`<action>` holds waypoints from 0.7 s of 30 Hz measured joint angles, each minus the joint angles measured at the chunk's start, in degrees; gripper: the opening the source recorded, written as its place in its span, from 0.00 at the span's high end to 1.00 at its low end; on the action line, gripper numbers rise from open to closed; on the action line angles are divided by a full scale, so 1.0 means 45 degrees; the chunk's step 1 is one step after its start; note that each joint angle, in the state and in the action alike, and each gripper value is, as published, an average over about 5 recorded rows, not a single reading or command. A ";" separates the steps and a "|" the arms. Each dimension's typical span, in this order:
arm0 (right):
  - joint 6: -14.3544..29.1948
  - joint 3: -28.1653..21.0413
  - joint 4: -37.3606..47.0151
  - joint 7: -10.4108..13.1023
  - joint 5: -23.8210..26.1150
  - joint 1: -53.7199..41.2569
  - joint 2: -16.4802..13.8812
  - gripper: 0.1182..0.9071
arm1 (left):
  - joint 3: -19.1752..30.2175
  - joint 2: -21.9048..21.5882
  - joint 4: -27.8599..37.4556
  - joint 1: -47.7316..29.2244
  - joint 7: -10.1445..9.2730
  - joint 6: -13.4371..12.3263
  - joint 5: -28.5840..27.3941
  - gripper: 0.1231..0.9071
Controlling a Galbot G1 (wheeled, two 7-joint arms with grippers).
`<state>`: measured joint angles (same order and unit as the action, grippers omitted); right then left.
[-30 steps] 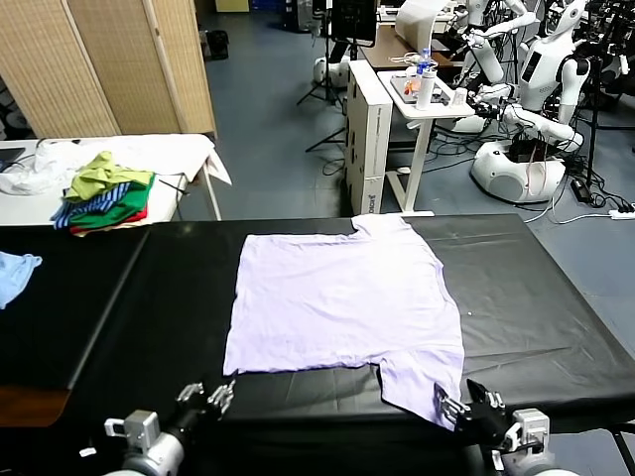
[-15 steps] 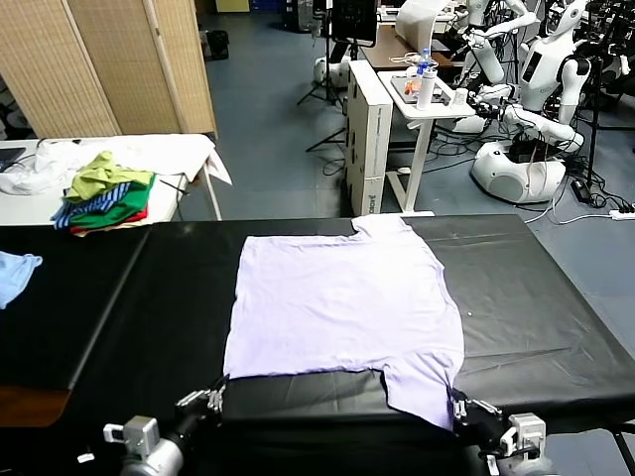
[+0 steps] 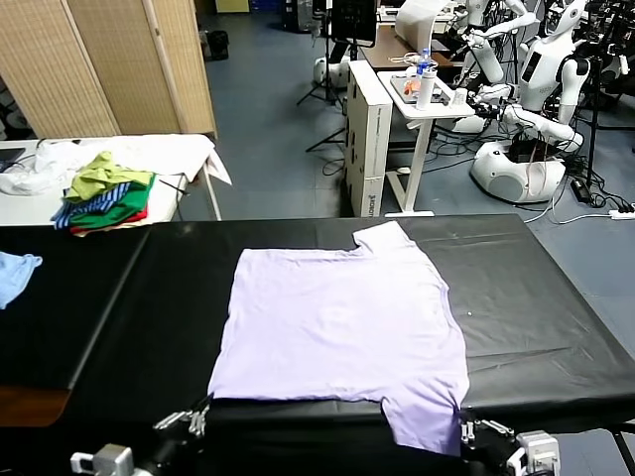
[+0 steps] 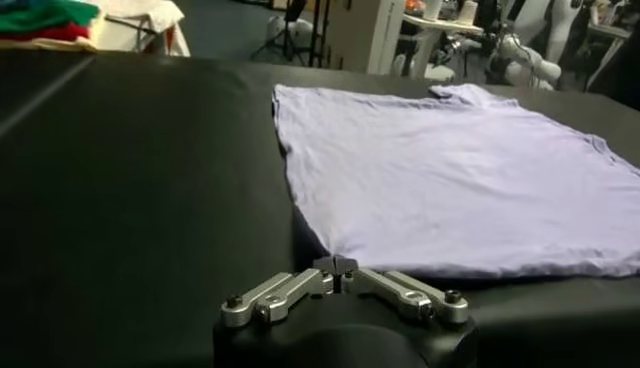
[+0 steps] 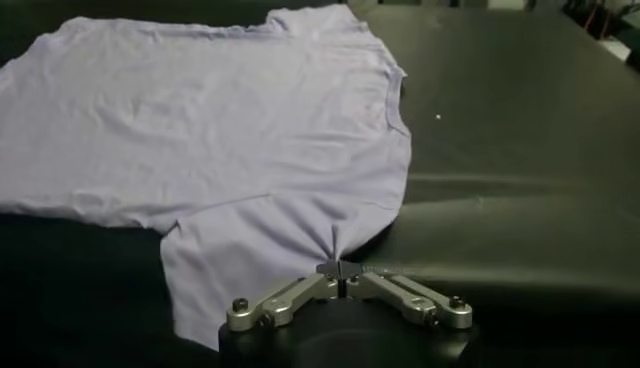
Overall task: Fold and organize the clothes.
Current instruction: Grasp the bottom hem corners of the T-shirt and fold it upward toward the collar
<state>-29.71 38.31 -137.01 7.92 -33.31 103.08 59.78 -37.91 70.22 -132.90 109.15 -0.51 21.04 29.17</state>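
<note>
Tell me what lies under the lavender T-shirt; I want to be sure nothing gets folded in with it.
Around the T-shirt only the black table shows, and the fabric lies flat with no bump. What it covers is hidden. Right gripper pinches its near sleeve; left gripper is shut at the near hem corner.

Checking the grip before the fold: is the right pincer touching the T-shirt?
Touching. In the right wrist view the right pincer is shut on the T-shirt sleeve's edge, with fabric puckering into its tips.

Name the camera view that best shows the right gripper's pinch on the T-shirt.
The right wrist view: the right gripper is shut on the T-shirt, fabric puckering at its tips. The head view shows it only at the table's near edge. The left wrist view misses it.
</note>
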 joint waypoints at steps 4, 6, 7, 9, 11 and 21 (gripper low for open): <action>0.0389 -0.0500 0.0967 0.0113 -0.0130 -0.1184 -0.0324 0.97 | 0.0138 0.0218 0.0299 -0.0734 -0.0159 -0.0211 0.0317 0.97; 0.0459 -0.0814 0.1538 0.0206 -0.0158 -0.1876 -0.0422 0.97 | 0.0231 0.0266 0.0548 -0.1253 -0.0207 -0.0288 0.0360 0.97; 0.0479 -0.0985 0.1823 0.0242 -0.0161 -0.2233 -0.0450 0.97 | 0.0284 0.0274 0.0687 -0.1537 -0.0243 -0.0321 0.0376 0.97; 0.0518 -0.1361 0.2419 0.0301 -0.0163 -0.2998 -0.0478 0.97 | 0.0399 0.0281 0.0984 -0.2132 -0.0311 -0.0381 0.0400 0.97; 0.0541 -0.1770 0.3000 0.0343 -0.0157 -0.3781 -0.0479 0.97 | 0.0512 0.0285 0.1290 -0.2721 -0.0362 -0.0407 0.0409 0.97; 0.0393 -0.3693 0.5093 0.0575 -0.0066 -0.6657 -0.0504 0.97 | 0.1141 -0.0166 0.2954 -0.5113 -0.0463 -0.0389 0.0220 0.97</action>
<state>-27.94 21.70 -114.09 10.51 -33.61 73.12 57.51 -32.78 69.47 -119.60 86.14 -2.59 19.30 30.16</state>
